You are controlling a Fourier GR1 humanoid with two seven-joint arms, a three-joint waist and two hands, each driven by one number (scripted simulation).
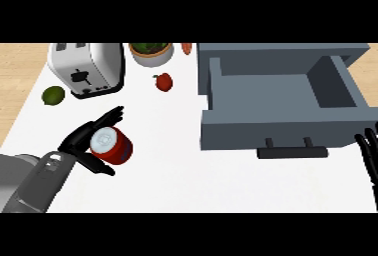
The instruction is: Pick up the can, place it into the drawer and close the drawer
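A red can (pixel 113 146) with a white lid stands upright on the white counter at the lower left. My left hand (pixel 83 139) is around it, fingers behind the lid and thumb curled in front of the can's body. The grey drawer (pixel 284 131) stands pulled open at the right, its inside bare, with a dark handle (pixel 291 152) on its front. My right hand (pixel 368 155) shows at the right edge, fingers straight, beside the drawer's front corner and holding nothing.
A silver toaster (pixel 86 67) stands at the back left with a green lime (pixel 53 95) beside it. A potted plant (pixel 151 52), a red pepper (pixel 164 81) and an orange thing (pixel 187 48) lie near the back, left of the drawer.
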